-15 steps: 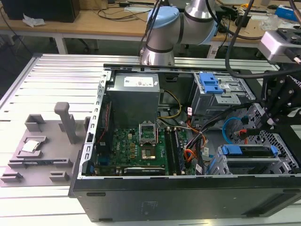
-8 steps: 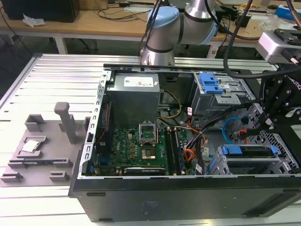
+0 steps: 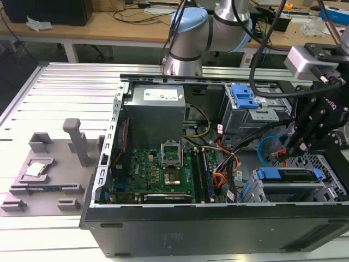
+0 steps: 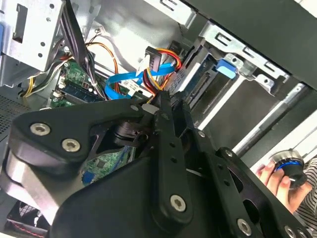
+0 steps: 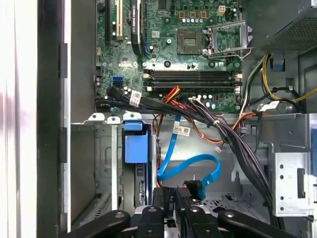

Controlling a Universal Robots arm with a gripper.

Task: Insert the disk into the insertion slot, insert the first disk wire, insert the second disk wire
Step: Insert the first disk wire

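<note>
Exterior view: disk (image 3: 289, 176) seated in slot (image 3: 326, 164), long axis across case; claw (image 3: 287, 149) just above it.
Second wrist view: claw (image 4: 158, 103) partly open, disk beyond its tips.
First wrist view: blue wire (image 5: 190, 161) plug beside claw; whether it is gripped is unclear.

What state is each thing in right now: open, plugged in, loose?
computer case: lying flat, side open.
disk: seated in the insertion slot.
processor socket: cover flipped open.
blue cable: looped, one end beside the gripper.
coloured-wire plug: unplugged, held in the gripper.
</note>
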